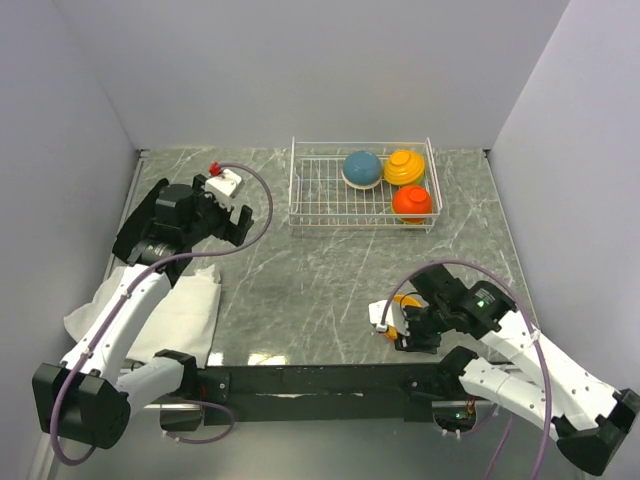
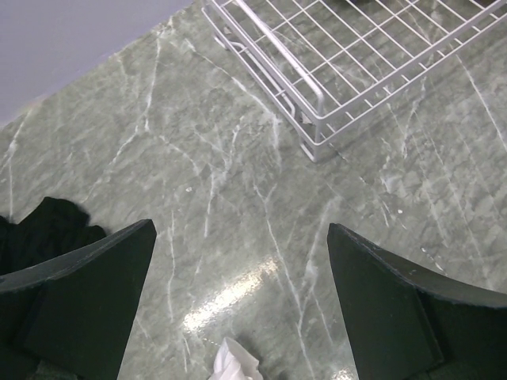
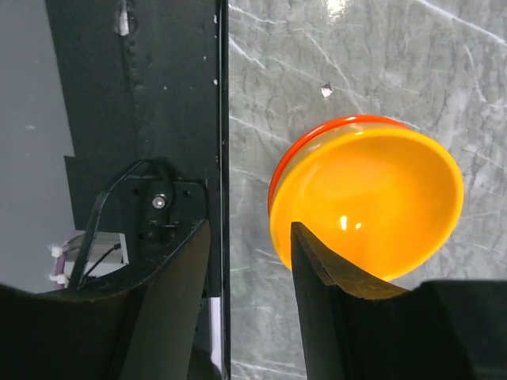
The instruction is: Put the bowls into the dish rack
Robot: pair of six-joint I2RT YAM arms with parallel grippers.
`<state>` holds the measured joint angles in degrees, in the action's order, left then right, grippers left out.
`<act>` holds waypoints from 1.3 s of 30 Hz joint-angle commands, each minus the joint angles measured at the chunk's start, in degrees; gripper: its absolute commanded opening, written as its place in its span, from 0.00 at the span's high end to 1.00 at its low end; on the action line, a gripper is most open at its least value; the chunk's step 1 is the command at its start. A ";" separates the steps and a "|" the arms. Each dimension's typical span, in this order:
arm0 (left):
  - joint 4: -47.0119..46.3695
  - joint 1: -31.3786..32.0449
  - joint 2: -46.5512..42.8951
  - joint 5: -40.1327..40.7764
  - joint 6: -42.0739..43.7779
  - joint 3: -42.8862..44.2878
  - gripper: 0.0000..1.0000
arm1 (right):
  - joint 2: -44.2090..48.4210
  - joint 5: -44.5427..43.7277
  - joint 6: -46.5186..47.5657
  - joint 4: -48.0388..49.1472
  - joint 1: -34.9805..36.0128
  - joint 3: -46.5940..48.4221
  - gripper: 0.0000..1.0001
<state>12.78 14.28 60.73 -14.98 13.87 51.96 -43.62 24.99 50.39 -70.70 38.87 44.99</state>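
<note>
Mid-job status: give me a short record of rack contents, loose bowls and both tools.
rack: three bowls, two in its right half, the teal one near the middle
in rack: teal bowl, yellow-orange bowl, red-orange bowl
loose: orange-rimmed bowl, yellow inside, on table near front edge
left tool: open, empty, left of rack
right tool: open, at orange-rimmed bowl's rim, not clamped
cloth: white, front left

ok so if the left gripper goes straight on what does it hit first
Probably the bare marble tabletop beside the dish rack corner; nothing else lies ahead of the left gripper, depth unclear.
</note>
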 commanded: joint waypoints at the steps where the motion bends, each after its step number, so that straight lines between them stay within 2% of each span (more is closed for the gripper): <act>1: -1.26 -1.27 -1.84 -0.92 0.28 0.15 0.03 | -1.64 -3.72 -3.11 5.74 3.23 -1.13 0.48; 10: -2.23 -1.98 -1.49 -1.71 -0.33 -0.99 0.03 | -3.84 -5.57 -3.28 9.08 5.60 -3.77 0.52; 15: -2.84 -1.98 -0.96 -1.98 -0.42 -1.08 0.03 | -4.81 -6.54 -3.46 10.49 6.74 -5.09 0.60; 18: -3.11 -1.98 -0.70 -2.16 -0.60 -1.08 0.02 | -5.34 -6.97 -3.54 10.76 7.09 -5.18 0.69; 25: -3.11 -1.98 -0.96 -2.51 -0.77 -0.81 0.02 | -7.18 -8.20 -5.04 6.55 7.18 1.40 0.99; 35: -3.19 -1.98 -0.61 -5.58 -1.47 3.49 0.02 | -10.52 -11.63 -6.53 2.93 6.83 17.05 1.00; 39: -3.72 -1.98 0.70 -10.31 -3.75 5.42 0.03 | -12.37 -10.94 -8.72 5.21 3.77 24.51 1.00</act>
<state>11.86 12.51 60.55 -19.64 12.75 53.23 -54.81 14.44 44.07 -67.72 45.30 62.02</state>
